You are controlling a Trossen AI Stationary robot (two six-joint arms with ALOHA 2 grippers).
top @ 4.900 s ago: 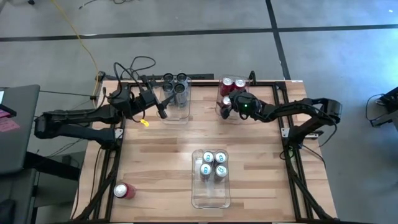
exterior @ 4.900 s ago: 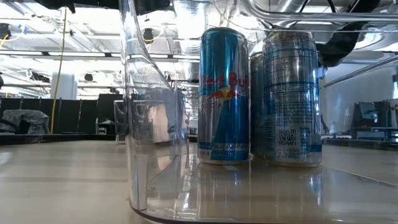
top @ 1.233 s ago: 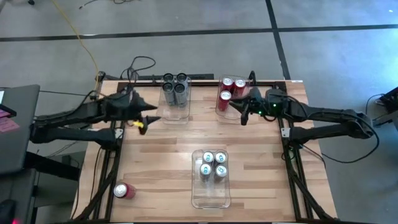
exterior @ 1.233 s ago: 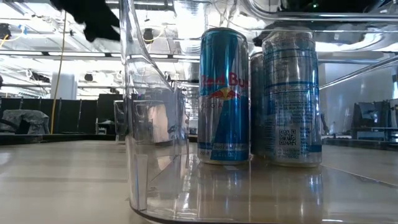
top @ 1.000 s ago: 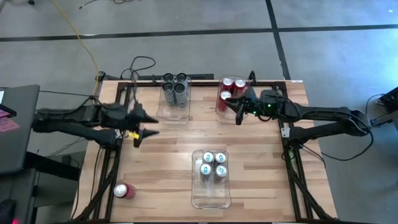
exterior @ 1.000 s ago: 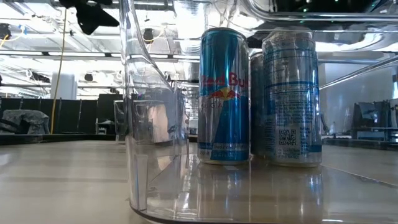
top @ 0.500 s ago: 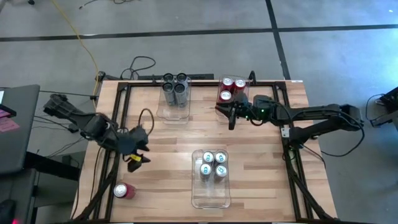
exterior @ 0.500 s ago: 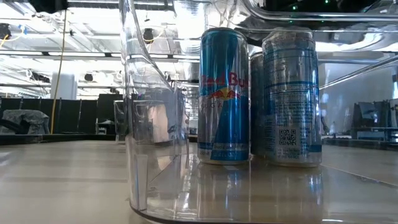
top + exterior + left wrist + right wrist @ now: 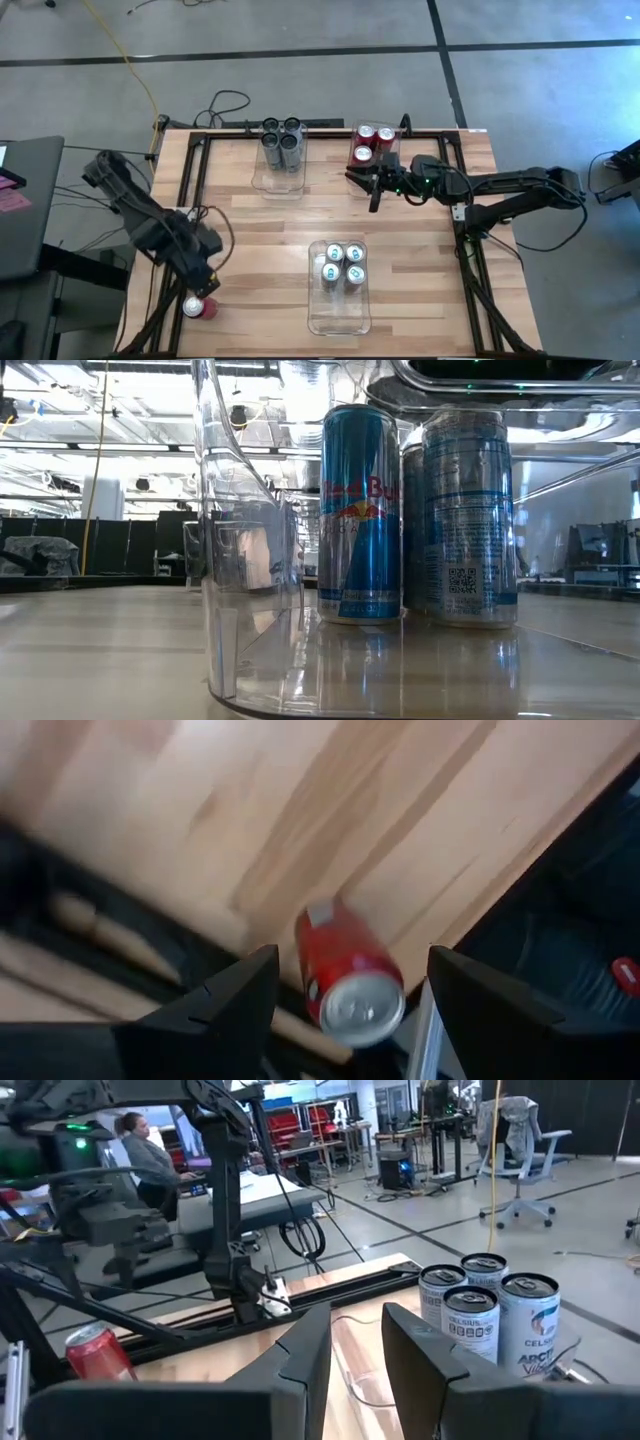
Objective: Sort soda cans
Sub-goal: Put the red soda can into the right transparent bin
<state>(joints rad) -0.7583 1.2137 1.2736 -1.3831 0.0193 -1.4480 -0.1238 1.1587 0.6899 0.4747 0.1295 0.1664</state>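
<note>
A red soda can [image 9: 197, 307] stands upright at the table's near left corner, its silver end [image 9: 360, 1010] toward my left wrist camera. My left gripper [image 9: 206, 289] hangs just above it, pointing down, open, with one finger on either side of the can [image 9: 340, 960] and clear of it. My right gripper [image 9: 366, 189] hovers level beside the clear bin holding red cans [image 9: 371, 143] at the far right, open and with nothing between its fingers [image 9: 305, 1350]. Grey cans [image 9: 281, 140] stand in a far bin, silver-blue cans [image 9: 341, 264] in a near one.
Three clear bins stand on the wooden table [image 9: 260, 225]: the far left-centre bin [image 9: 279, 178], the far right one, and the near-centre bin [image 9: 338, 312]. A black frame rail [image 9: 186, 210] runs along the left edge beside the red can. A person sits in the room beyond [image 9: 135, 1142].
My left gripper has swung from beside the grey cans' bin toward the table's near left corner, tipping from nearly level to pointing down and rolling, and now hangs over the red can. My right gripper has risen and moved toward the table's near side, tilting up to level.
</note>
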